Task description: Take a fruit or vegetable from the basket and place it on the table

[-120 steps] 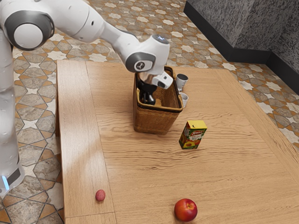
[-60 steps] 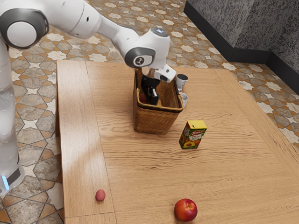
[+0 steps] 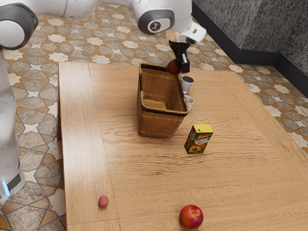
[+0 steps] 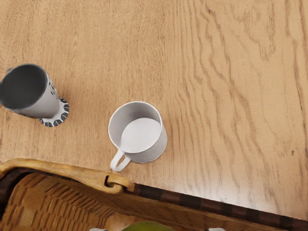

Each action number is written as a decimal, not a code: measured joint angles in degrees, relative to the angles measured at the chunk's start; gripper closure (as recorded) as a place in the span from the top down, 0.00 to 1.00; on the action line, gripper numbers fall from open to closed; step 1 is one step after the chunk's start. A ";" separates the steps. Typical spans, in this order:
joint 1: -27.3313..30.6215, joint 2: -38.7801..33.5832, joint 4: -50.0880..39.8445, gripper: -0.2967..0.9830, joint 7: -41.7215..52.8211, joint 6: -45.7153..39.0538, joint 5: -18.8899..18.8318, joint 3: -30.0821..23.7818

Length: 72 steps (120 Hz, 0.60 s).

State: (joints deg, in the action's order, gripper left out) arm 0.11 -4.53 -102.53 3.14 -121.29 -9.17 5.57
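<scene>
Jaws grip red-green fruit (image 3: 173, 67) up above basket (image 3: 156, 123) ht; white mug (image 4: 139, 132) on table (image 3: 240, 168), just o/s basket's edge.

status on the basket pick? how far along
Done: grasp and lift, by the look of it; the round, dark red fruit appears above the rim of the basket.
In hand: that fruit, end effector shut on it in the air.
Left: likely move clear of the basket, lower to the table, release.
</scene>
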 joint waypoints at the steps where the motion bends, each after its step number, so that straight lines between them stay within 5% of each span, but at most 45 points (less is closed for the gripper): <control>1: -0.15 0.05 0.76 0.41 0.00 0.16 -0.30 -0.32; 31: -5.56 17.03 28.80 0.38 0.54 1.59 -7.25 -8.70; 48: -5.60 18.38 29.25 0.62 1.19 0.83 -7.44 -8.15; 72: -5.07 9.56 18.80 0.73 -7.23 1.32 -6.02 -4.13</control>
State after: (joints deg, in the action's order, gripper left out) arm -4.96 5.03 -83.73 -4.08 -119.97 -15.18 1.43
